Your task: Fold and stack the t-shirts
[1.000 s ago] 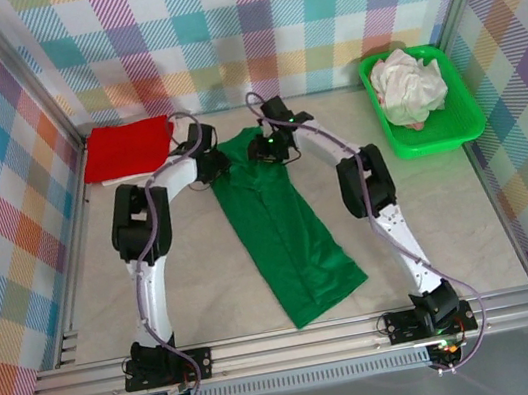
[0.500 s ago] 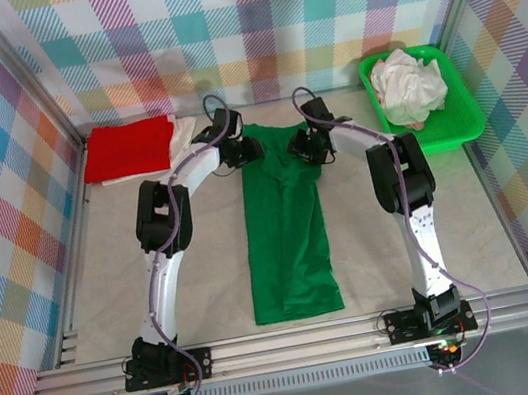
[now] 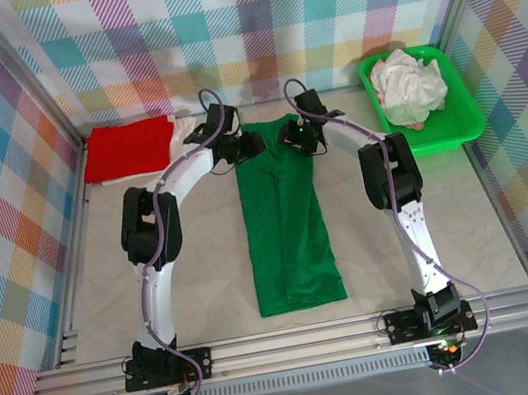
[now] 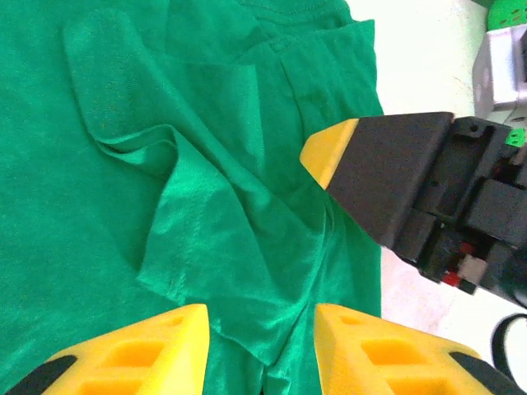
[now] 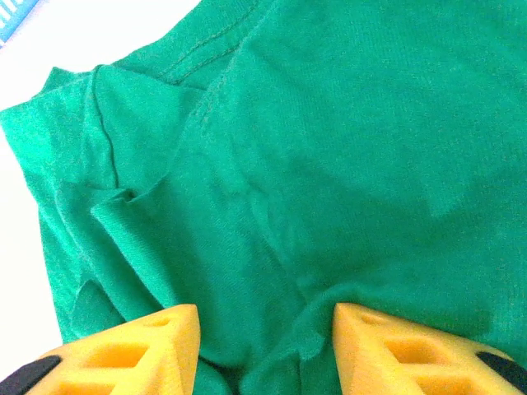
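Parted fingers [image 4: 140, 350], green t-shirt [image 3: 287, 224] collar end beneath

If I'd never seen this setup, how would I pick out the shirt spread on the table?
Look at the pale table inside the checkered walls; down its middle lies the dark green t-shirt, a long flat strip. The red t-shirt is a rectangle in the far left corner, and the white shirts sit crumpled in the bright green tray.
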### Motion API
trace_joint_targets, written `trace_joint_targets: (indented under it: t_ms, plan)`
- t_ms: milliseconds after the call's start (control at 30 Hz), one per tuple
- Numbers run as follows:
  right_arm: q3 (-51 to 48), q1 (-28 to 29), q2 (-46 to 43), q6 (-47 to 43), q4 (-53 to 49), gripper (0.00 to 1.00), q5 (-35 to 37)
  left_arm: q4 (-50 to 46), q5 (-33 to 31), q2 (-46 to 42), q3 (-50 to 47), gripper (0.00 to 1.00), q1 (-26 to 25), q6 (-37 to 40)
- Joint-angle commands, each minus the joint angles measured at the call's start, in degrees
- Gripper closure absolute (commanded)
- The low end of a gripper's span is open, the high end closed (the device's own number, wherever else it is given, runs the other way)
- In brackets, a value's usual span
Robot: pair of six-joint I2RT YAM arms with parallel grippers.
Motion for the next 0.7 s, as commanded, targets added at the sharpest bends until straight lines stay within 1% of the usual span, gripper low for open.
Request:
trace_joint_targets:
  t_ms: [0,133,200,300,367,533,667]
  plan:
    - [0.88,-0.52,-1.81,-1.85,-1.25,0.53,-2.47,-2.39,-0.52,3.77,3.73,0.61,-0.46,1.12]
    - [-2.09,-0.49,-5.05,-1.52,0.01,0.53,-3.4,-6.08,-3.75,6.56,7.54,0.61,-0.47,1.35]
    - [-2.84,-0.47,-5.64,-1.43,0.3,0.53,-3.31,-7.42,-5.96,6.84,7.88,0.62,-0.46,0.72]
    - [-2.71,-0.53,-5.18,-1.35,0.21,0.53,-3.54,-7.42,-7.68,6.85,6.66,0.62,-0.56,-0.05]
    - [-2.22,-0.68,-4.48,-1.05,0.03,0.53,-4.14,-7.03,-7.12,7.11,6.32,0.63,-0.64,-0.02]
    - [-1.39,-0.78,-3.64,-0.69,-0.58,0.53,-4.12,-5.55,-5.49,7.73,6.49,0.74,-0.99,0.19]
    - [-1.16,-0.88,-3.23,-0.47,-0.82,0.53,-3.84,-4.67,-3.05,8.76,7.48,0.73,-1.6,-0.26]
